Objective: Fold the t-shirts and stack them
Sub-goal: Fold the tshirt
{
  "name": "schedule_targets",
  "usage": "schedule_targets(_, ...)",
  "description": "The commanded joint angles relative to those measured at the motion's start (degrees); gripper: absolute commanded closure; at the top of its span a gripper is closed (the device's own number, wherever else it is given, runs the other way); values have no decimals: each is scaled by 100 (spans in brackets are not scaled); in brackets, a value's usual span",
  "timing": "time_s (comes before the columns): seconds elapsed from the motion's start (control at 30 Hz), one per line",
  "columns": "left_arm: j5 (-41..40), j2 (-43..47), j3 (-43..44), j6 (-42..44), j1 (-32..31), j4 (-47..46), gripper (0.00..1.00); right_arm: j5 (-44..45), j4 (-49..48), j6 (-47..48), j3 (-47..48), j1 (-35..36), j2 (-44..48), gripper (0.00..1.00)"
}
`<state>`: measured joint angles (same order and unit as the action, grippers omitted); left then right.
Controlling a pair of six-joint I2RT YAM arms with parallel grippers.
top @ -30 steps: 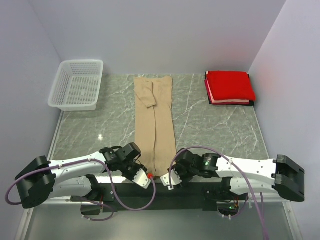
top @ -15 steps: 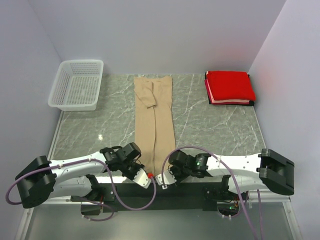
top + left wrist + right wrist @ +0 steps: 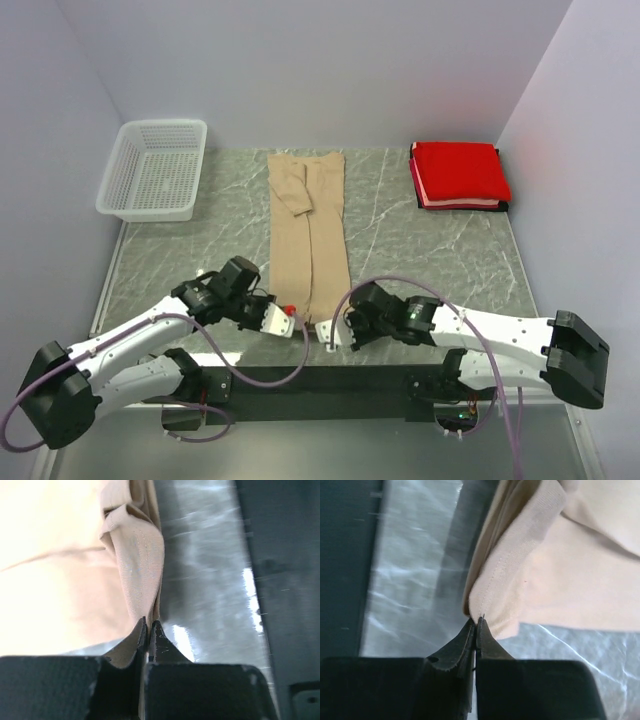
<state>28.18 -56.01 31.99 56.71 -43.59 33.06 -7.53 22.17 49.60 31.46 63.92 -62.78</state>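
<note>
Tan shirt, near edge of table. Left jaws, right jaws: pinching hem corners shallowly; cloth may slip on lifting.

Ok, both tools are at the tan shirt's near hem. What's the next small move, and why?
Probably raise both together and carry the hem toward the collar. The left tool and right tool each look shut on a near corner of the tan shirt, which lies as a long strip, not yet folded in half.

Several t-shirts, one basket, two arms
</note>
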Motion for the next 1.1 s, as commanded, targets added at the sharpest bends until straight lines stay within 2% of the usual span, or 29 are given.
schedule_targets(0.0,161,-226,352,357,395,-194,99,76,86,321,422,-502,-58,100)
schedule_targets(0.2,266,-806,729,771,1045,-888,99,-134,-274,1225,1054,-1494,-769,100)
schedule_targets(0.5,477,-2097,1467,1316,1915,-1775,99,-810,-407,2254,2249,-2533,-2096,100)
schedule_targets(0.73,688,-3292,2573,1668,2495,-1890,99,-1206,-179,2817,3531,-3175,-3308,100)
schedule_targets(0.93,689,-4321,3496,1817,2698,-1838,99,-1356,-29,3117,4454,-3544,-4249,100)
schedule_targets(0.97,680,-4557,3612,1722,2716,-1873,95,-1339,-55,3134,4535,-3562,-4355,100)
schedule_targets(1.0,645,-4681,3726,1686,2733,-1856,90,-1287,-134,3082,4631,-3588,-4461,95)
schedule_targets(1.03,601,-4804,3953,1660,2742,-1812,84,-1260,-187,3038,4797,-3614,-4645,84)
schedule_targets(1.07,479,-4997,4051,1572,2751,-1803,73,-1225,-248,2977,4869,-3641,-4707,59)
